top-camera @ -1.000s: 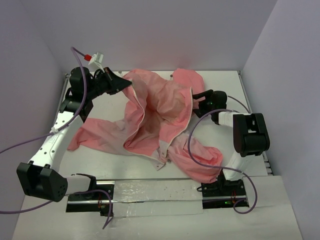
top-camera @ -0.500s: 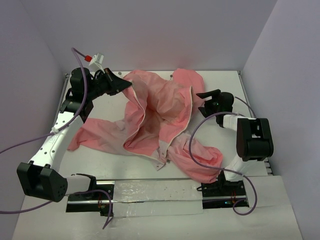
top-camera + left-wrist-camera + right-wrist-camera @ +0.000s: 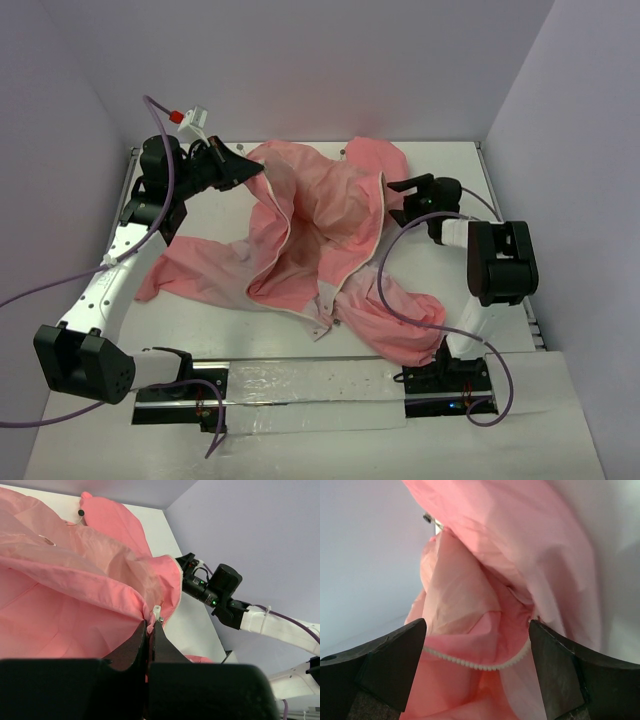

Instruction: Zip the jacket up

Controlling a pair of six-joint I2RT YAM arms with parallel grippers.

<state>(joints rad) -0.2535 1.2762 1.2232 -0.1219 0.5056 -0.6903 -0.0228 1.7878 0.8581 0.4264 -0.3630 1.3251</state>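
Note:
The salmon-pink jacket (image 3: 320, 220) lies open and rumpled on the white table (image 3: 450, 165), its paler lining up. My left gripper (image 3: 258, 170) is shut on the jacket's far left front edge. In the left wrist view it (image 3: 150, 624) pinches the fabric just below a small light zipper piece (image 3: 156, 612). My right gripper (image 3: 392, 195) is open at the jacket's right front edge. In the right wrist view its fingers (image 3: 385, 660) stand wide apart around a fold with white zipper teeth (image 3: 475, 665), touching nothing that I can see.
One sleeve (image 3: 190, 265) trails to the left and the other (image 3: 395, 320) lies bunched at the near right. The right arm's purple cable (image 3: 382, 290) crosses that sleeve. The hood (image 3: 378, 155) lies at the back. Grey walls close in on three sides.
My right gripper drew back to the right from the jacket's edge, then came back to it. The left gripper and the jacket have hardly moved.

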